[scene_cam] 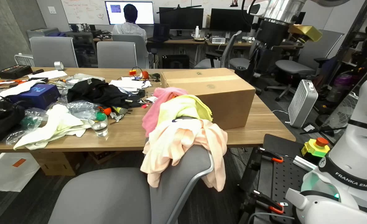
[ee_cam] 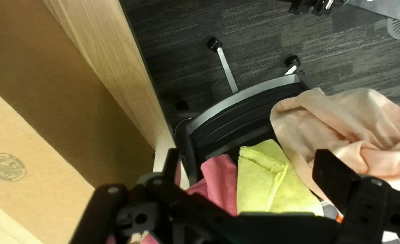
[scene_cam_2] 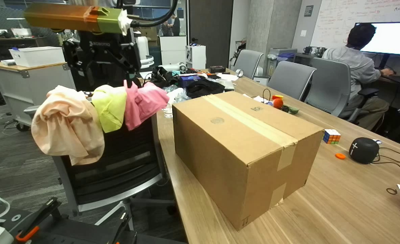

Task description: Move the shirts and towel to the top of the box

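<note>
A pink shirt [scene_cam: 154,110], a yellow towel [scene_cam: 178,107] and a peach shirt [scene_cam: 183,137] hang side by side over a grey chair's backrest. In an exterior view the peach shirt [scene_cam_2: 67,125], yellow towel [scene_cam_2: 109,108] and pink shirt [scene_cam_2: 144,103] also show. The closed cardboard box [scene_cam_2: 247,125] stands on the table beside the chair. My gripper [scene_cam_2: 103,73] is open and empty above the cloths. In the wrist view its fingers [ee_cam: 249,166] stand wide apart, with the yellow towel [ee_cam: 264,179] between them, the pink shirt [ee_cam: 220,179] to the left and the peach shirt [ee_cam: 352,125] to the right.
The chair [scene_cam_2: 118,166] stands against the table [scene_cam: 130,137]. A glass of water [scene_cam: 100,128], a white cloth [scene_cam: 56,124], a black cloth [scene_cam: 96,93] and plastic clutter lie on the table. A Rubik's cube [scene_cam_2: 331,136] and a black speaker [scene_cam_2: 364,150] are beyond the box.
</note>
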### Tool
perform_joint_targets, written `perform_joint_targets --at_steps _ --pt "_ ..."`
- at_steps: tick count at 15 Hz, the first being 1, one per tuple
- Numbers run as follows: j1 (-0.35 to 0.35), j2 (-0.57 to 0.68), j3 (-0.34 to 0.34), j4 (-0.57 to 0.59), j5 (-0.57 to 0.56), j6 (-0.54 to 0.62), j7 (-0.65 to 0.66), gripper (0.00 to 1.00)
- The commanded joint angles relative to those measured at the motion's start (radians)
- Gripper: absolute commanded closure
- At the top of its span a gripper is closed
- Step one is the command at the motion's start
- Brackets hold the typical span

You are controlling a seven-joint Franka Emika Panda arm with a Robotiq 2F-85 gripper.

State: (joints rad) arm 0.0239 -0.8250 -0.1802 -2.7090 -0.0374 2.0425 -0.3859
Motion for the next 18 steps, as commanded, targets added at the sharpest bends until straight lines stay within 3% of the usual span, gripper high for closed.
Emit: perform_joint_targets --at_steps 1,7,18 --pt "0.057 -0.001 0.064 -0.025 0.007 0.040 0.008 0.00" --pt "0.172 0.023 0.156 -0.037 0.047 0.131 0.043 0.00" --pt "0.317 0.105 0.221 -0.043 0.178 0.267 0.109 0.00"
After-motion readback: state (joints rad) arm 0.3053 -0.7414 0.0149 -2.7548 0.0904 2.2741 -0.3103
